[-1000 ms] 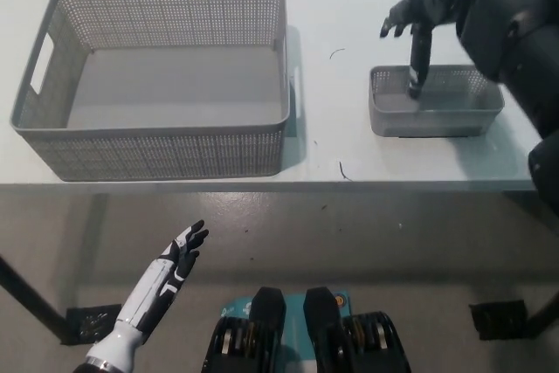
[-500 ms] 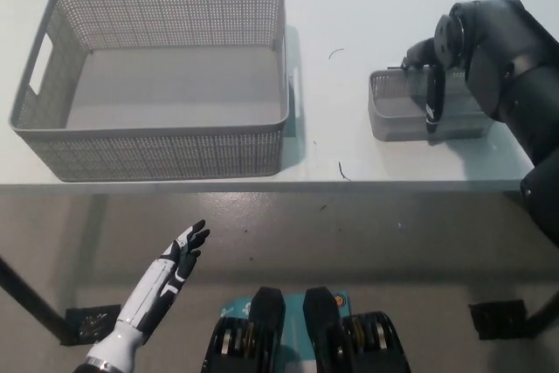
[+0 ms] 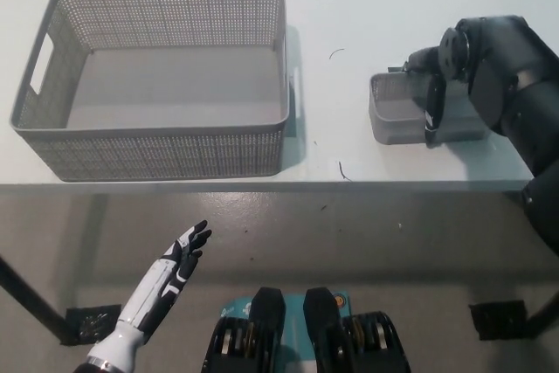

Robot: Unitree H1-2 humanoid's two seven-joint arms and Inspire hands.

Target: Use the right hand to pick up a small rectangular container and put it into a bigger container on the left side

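Small grey perforated plastic rectangular container (image 3: 402, 115) near the white desk (image 3: 349, 6) front edge, well right of the large grey mesh plastic basket (image 3: 157, 76), with the black right hand (image 3: 432, 98) draped over its front wall, seemingly clamped on it, though not certain. Best to firm the pinch on that wall before lifting, then clear the basket's near side rim. Nothing between container and basket but bare desk; white left hand (image 3: 179, 259) idle below the desk edge, spread and empty.

big basket (image 3: 157, 141) left, small container (image 3: 397, 120) right
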